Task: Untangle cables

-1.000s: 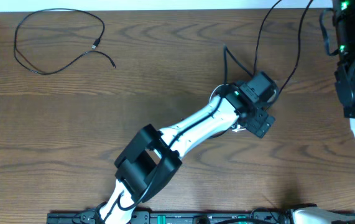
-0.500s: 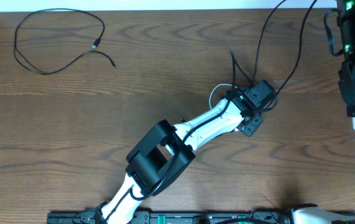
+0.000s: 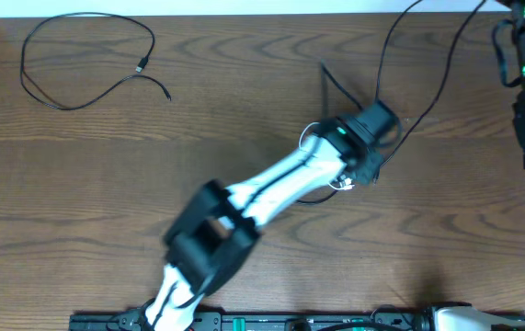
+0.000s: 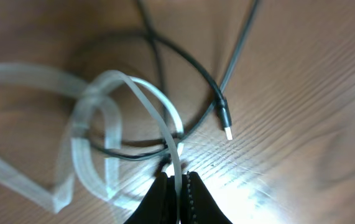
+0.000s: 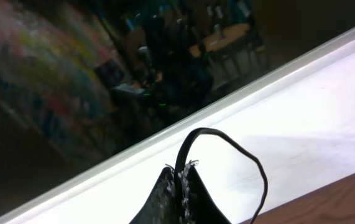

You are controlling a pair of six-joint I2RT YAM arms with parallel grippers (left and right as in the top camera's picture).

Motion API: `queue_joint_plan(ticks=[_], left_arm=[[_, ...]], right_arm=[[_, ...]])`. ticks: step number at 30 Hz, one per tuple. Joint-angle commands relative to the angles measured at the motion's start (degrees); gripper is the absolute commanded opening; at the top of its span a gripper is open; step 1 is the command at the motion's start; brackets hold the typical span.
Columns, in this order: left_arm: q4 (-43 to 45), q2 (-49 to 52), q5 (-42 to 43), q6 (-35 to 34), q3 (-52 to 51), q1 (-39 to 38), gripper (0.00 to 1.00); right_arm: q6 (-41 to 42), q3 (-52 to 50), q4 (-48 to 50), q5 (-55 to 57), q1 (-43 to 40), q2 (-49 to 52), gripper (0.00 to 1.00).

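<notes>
Left wrist: my left fingers (image 4: 155, 205) pinched shut on white cable (image 4: 165, 124), low over the surface (image 4: 301, 93).
I should lift slowly, drawing it clear of the crossing black cable (image 4: 193, 71); right fingers (image 5: 165, 199) clamp a black loop (image 5: 252, 162).

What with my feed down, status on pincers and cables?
Left pincer shut on white cable. Right pincer shut on black cable. Black strands cross the white loops; one plug lies free.

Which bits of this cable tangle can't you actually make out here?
Left wrist: the white cable is blurred; its ends run off-frame.
Overhead: the left arm hides most of the white cable beneath it.
Right wrist: the black cable in the jaws leaves the bottom edge; the background is too dark.
</notes>
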Motion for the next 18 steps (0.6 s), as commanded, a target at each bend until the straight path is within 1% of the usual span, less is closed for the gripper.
queue_joint_plan(ticks=[1, 4, 7, 8, 11, 12, 14, 15, 17, 18], left_arm=[[0.0, -12.2, 0.1, -5.0, 0.6, 5.8, 0.07], [-1.0, -19.7, 0.1, -5.0, 0.6, 11.8, 0.07], [-4.3, -25.1, 0.1, -6.2, 0.6, 18.9, 0.07], [-4.9, -25.9, 0.1, -6.8, 0.6, 20.4, 0.08], [-7.5, -28.4, 0.3, -11.6, 0.6, 26.9, 0.07], [-8.0, -28.9, 1.1, -12.4, 0.6, 28.6, 0.07], [-7.9, -29.7, 5.5, -12.8, 0.6, 32.5, 0.07], [-7.9, -29.7, 5.9, -13.0, 0.6, 33.5, 0.07], [-8.3, -29.7, 4.4, -14.1, 0.6, 36.0, 0.07], [-9.2, -29.5, 2.0, -14.4, 0.6, 37.5, 0.07]], right_arm=[[-0.4, 0.9, -0.6, 0.1, -1.4, -1.2, 0.01], [-0.4, 0.9, -1.2, 0.1, -2.1, -1.2, 0.01], [-0.4, 0.9, -1.2, 0.4, -3.4, -1.2, 0.01], [-0.4, 0.9, -1.2, 0.8, -3.7, -1.2, 0.01], [-0.4, 0.9, -1.5, 4.2, -5.3, -1.2, 0.01], [-0.4, 0.9, -1.7, 5.2, -5.6, -1.2, 0.01], [-0.4, 0.9, -2.9, 10.1, -6.4, -1.2, 0.01], [-0.4, 0.9, -3.1, 11.1, -6.5, -1.2, 0.01], [-1.5, 0.9, -3.6, 15.6, -6.9, -1.2, 0.01], [-3.2, 0.9, -3.5, 17.4, -7.2, -1.2, 0.01]])
